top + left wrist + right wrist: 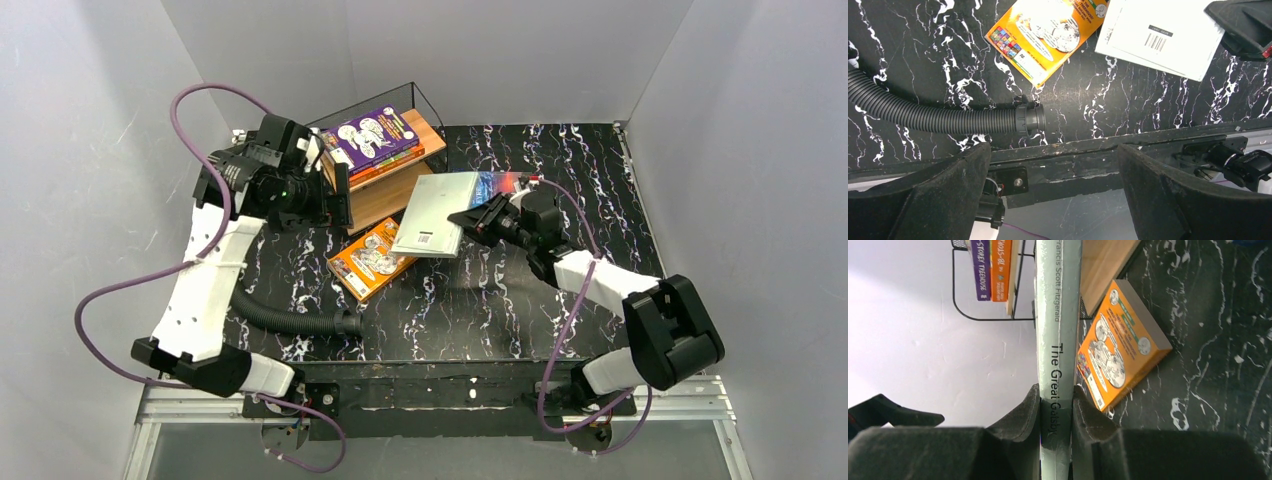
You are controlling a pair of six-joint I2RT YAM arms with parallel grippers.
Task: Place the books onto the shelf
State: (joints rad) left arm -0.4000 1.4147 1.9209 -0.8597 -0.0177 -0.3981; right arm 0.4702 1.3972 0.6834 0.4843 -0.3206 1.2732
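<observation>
top view, step: the right gripper [478, 215] pinches the grey-green book [435, 212] by one edge, barcode side up, with its far corner just beside the shelf [385, 200]. I judge it is carrying the book to a board.
top view, shelf: the purple book [372, 138] tops a small stack on the upper board. The lower board shows bare wood and looks like the easier target.
top view, left gripper [335, 190]: it sits at the shelf's near end, close to the likely entry path, so steer the book wide of it.
left wrist view, claw: the fingers are spread wide with nothing between them. The orange book [1048, 35] and a corrugated hose [938, 117] lie on the table.
right wrist view, grip: the pads are pressed on a spine lettered The Great Gatsby. The book is seen edge-on and points toward the wire frame.
right wrist view, advice: level the cover, slide it in flat, and let go only once a board bears it. A one-edge hold may sag or snag on the wire.
</observation>
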